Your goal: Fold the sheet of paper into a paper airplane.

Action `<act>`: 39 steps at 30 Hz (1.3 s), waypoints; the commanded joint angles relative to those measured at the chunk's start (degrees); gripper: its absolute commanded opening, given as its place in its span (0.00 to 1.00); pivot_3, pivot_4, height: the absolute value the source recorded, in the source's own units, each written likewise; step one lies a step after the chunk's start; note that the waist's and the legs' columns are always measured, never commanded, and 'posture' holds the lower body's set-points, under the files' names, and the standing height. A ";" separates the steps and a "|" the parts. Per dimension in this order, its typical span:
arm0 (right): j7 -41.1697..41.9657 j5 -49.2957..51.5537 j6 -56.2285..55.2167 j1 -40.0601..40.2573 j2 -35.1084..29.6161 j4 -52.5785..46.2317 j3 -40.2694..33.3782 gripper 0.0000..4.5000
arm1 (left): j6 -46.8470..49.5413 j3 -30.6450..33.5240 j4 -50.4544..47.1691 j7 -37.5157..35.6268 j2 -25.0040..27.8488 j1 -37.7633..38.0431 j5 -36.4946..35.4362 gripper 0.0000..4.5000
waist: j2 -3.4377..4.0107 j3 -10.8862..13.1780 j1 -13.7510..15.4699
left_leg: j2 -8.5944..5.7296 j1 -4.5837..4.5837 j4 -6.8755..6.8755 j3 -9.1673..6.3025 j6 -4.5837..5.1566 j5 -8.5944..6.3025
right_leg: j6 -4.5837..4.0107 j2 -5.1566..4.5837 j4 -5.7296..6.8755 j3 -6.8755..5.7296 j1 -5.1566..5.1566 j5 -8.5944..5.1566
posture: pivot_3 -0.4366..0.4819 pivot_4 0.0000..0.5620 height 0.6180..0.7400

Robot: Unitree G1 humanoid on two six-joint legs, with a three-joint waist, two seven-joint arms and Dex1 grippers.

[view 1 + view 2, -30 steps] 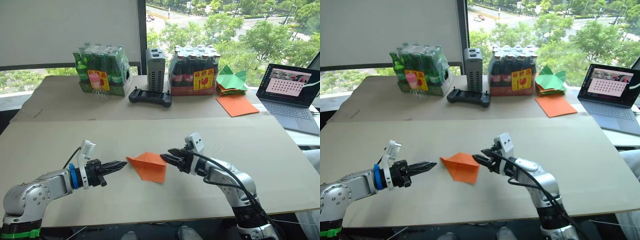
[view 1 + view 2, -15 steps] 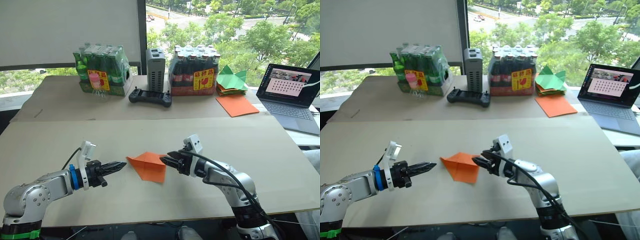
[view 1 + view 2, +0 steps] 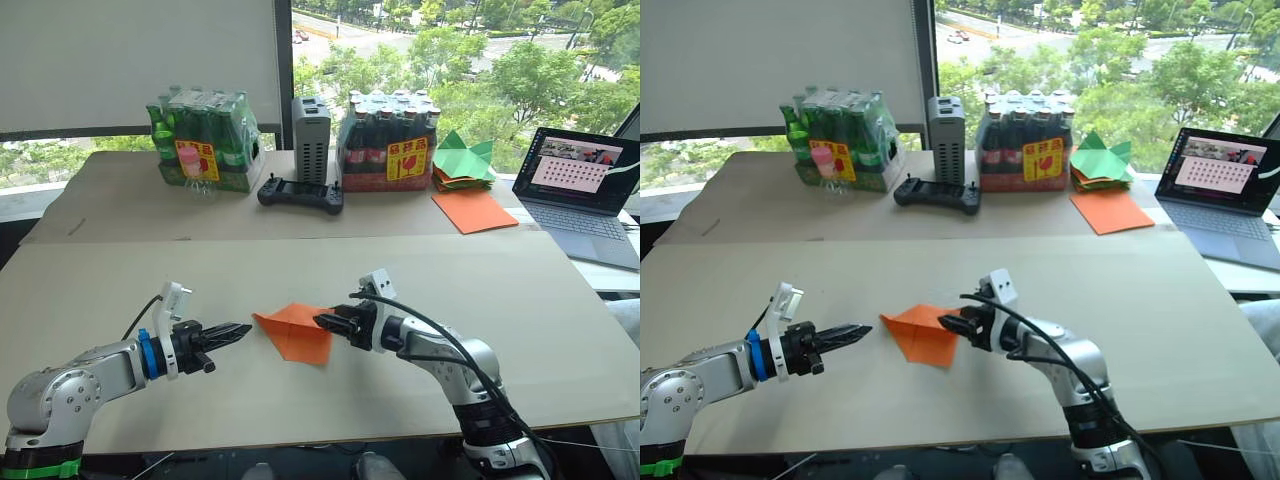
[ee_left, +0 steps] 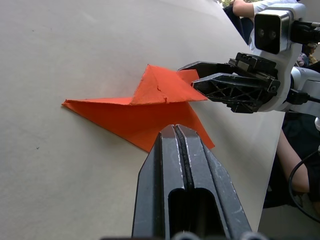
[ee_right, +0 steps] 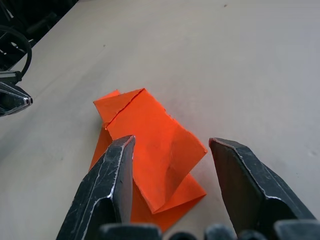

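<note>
Left arm low, forearm stretched forward and inward. Left hand horizontal, fingers pressed together, tips pointing toward right hand. Right arm bent at elbow, forearm angled in toward centre. Right hand low, fingers spread apart, tips pointing at left hand. Both hands apart, facing each other.

The sheet of paper sat mid-table with the left gripper just off it at 9 o'clock, the right gripper touching at 3, and the bottle packs way back at 12.
</note>
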 commanded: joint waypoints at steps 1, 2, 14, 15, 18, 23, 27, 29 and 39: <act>0.40 2.04 0.79 -1.17 0.33 -0.46 -1.13 0.59 | -1.16 0.49 -1.77 0.07 0.18 0.29 -0.69 0.00 | 0.00 0.00 0.00 | 0.00 0.00 0.00 0.00 0.00 0.00 | 0.00 0.00 0.00 0.00 0.00 0.00 | 0.48 0.27 1.00; 0.50 2.11 0.85 -1.19 0.24 -0.48 -0.97 0.59 | -1.13 0.51 -1.78 0.15 0.16 0.31 -0.74 0.00 | 0.00 0.00 0.02 | 0.00 0.00 0.00 0.00 0.00 0.00 | 0.00 0.00 0.00 0.00 0.00 0.00 | 0.48 0.27 1.00; 1.69 2.98 1.30 -1.25 -0.24 -1.08 0.22 0.59 | -1.29 0.70 -1.48 1.09 -0.13 0.56 -0.69 0.00 | 0.00 0.00 -0.01 | -0.01 0.00 0.00 0.00 0.00 0.00 | 0.00 0.00 0.01 0.00 0.00 0.00 | 0.48 0.27 1.00; 1.80 2.94 1.11 -1.27 -0.23 -1.04 0.25 0.47 | -1.28 0.68 -1.48 1.15 -0.15 0.59 -0.71 0.00 | 0.00 0.00 -0.01 | -0.01 0.00 0.00 0.00 0.00 0.00 | 0.00 0.00 0.01 0.00 0.00 0.00 | 0.48 0.27 1.00; 2.24 2.84 0.59 -1.31 -0.25 -1.07 0.40 0.26 | -1.18 0.64 -1.65 0.94 0.00 0.79 -0.90 0.00 | 0.00 0.00 -0.02 | -0.01 0.00 0.00 0.00 0.00 0.00 | 0.00 0.00 0.01 0.00 0.00 0.00 | 0.48 0.27 1.00; 2.95 2.01 -0.51 -1.06 -0.99 -1.71 1.26 0.01 | -0.90 0.62 -2.22 -0.03 0.77 1.26 -1.28 0.00 | 0.00 0.00 -0.01 | -0.01 0.00 0.00 0.00 0.00 0.00 | 0.00 0.00 0.02 0.00 0.00 0.00 | 0.48 0.27 1.00; 3.51 0.64 -3.17 -1.04 -2.05 -2.68 2.42 0.01 | -0.94 0.59 -1.79 -0.95 1.40 1.14 -1.07 0.00 | 0.00 0.00 -0.02 | -0.01 0.00 0.00 0.00 0.00 0.00 | 0.00 0.00 0.02 0.00 0.00 0.00 | 0.48 0.27 1.00; 3.83 -0.43 -5.78 -1.16 -2.65 -3.25 2.86 0.01 | -0.93 0.54 -1.49 -1.14 1.62 0.82 -0.97 0.00 | 0.00 0.00 -0.01 | -0.01 0.01 0.00 0.01 0.00 0.00 | 0.00 0.00 0.02 0.00 0.00 0.00 | 0.48 0.27 1.00; 8.17 -14.88 -38.11 -2.82 -8.50 -4.08 5.88 0.01 | -1.16 0.15 -0.37 -1.82 2.29 0.04 -0.29 0.00 | 0.00 0.00 0.02 | -0.01 0.02 0.02 0.02 0.00 0.00 | 0.00 0.00 0.02 0.00 0.01 0.00 | 0.48 0.27 1.00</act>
